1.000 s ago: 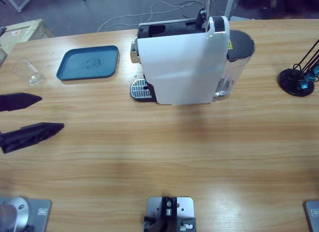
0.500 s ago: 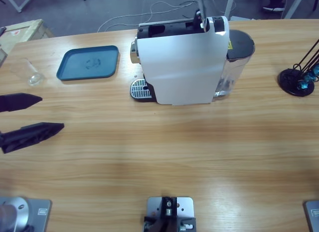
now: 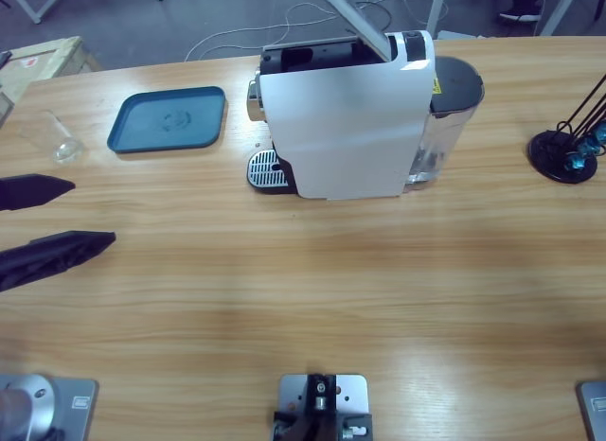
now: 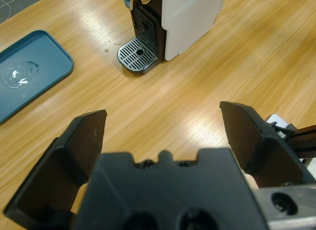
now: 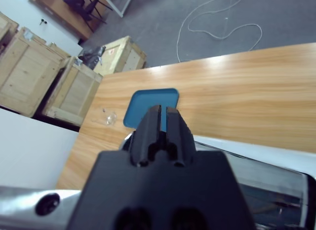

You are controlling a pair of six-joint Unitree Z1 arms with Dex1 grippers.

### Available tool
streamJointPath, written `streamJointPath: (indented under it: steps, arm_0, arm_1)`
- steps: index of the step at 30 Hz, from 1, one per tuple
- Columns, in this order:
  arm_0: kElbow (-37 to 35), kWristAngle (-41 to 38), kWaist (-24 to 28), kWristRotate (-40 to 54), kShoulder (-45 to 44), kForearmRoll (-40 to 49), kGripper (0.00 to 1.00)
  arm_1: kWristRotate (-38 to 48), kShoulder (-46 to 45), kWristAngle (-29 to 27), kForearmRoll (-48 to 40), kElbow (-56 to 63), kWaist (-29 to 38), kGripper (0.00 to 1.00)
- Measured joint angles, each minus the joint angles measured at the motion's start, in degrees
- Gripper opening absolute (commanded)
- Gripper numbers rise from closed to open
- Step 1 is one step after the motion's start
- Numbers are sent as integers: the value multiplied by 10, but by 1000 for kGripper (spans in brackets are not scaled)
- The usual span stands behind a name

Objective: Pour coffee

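Your left gripper (image 4: pixel 163 136) stands with jaws wide apart and empty, low over bare table (image 3: pixel 312 290). Ahead of it sits the coffee machine (image 3: pixel 350 119), its drip tray (image 4: pixel 138 54) vacant.

Your right gripper (image 5: pixel 159 126) has jaws pressed together, gripping nothing, above the machine's top.

The empty glass (image 3: pixel 54 138) stands near the table's left edge, just beside the blue tray (image 3: pixel 169 119), apart from both grippers. No coffee is visible anywhere.

Judgement: closing the machine's raised lever with the right gripper comes first. Then bring the left jaws level around the glass's lower body, close gently, keep it upright, and centre it on the drip tray.
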Motion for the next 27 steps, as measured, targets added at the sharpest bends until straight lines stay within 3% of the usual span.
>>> streamJointPath:
  steps: [9,27]
  arm_0:
    - [0,0,0,0,0,0,991]
    - [0,0,0,0,0,0,991]
  arm_1:
    - [-2,36,-9,20,1,37,0]
    - [-3,48,-9,76,-20,37,0]
